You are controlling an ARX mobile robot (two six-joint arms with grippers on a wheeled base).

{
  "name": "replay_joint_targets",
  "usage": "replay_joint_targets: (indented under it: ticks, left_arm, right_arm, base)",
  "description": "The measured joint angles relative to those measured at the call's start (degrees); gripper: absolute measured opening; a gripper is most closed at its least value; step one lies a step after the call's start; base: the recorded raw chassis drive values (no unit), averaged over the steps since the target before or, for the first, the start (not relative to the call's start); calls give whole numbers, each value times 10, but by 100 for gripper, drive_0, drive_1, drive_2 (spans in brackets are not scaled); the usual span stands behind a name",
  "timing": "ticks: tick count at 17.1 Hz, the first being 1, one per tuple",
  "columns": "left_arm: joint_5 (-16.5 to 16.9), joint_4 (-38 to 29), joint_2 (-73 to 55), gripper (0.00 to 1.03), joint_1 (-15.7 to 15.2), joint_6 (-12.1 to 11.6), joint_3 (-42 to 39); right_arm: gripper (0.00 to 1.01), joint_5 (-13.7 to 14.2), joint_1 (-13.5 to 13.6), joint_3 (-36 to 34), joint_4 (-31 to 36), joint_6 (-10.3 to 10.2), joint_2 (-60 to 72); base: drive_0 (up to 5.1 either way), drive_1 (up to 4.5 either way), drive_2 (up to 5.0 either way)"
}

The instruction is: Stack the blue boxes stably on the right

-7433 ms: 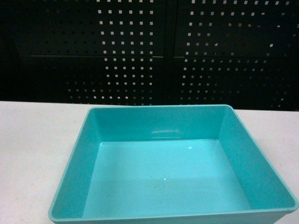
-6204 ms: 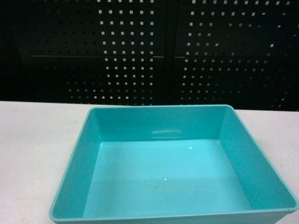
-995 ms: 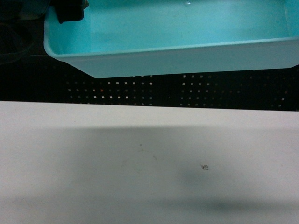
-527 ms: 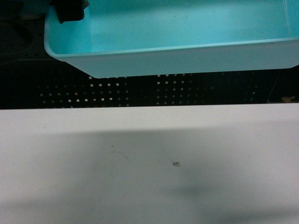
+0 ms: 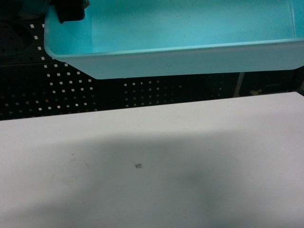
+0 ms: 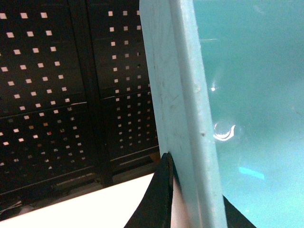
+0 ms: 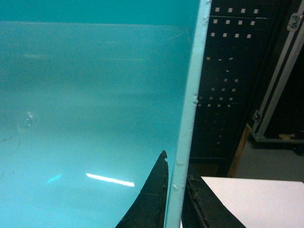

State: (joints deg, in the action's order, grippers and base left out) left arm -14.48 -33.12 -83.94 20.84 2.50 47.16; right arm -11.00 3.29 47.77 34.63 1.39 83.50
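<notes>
Turquoise tub (image 5: 180, 38): hanging in the air above the white table (image 5: 190, 166), between the two grippers.
Left gripper (image 6: 175, 190): pinching the tub's left wall.
Right gripper (image 7: 176, 199): clamping the right wall.
Progress: lifting underway; stacking remaining; royal-blue crate not showing.
Writing: none readable.

A white table (image 5: 190, 156) stands before black perforated cabinet panels (image 5: 71, 95).
</notes>
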Motion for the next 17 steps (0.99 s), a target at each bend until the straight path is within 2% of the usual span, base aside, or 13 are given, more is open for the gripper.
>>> replay_joint_targets:
  ticks: [17]
  left_arm:
    - [0, 0, 0, 6, 0, 0, 0]
  right_arm:
    - [7, 0, 0, 0, 0, -1, 0]
  base:
    - [-157, -157, -157]
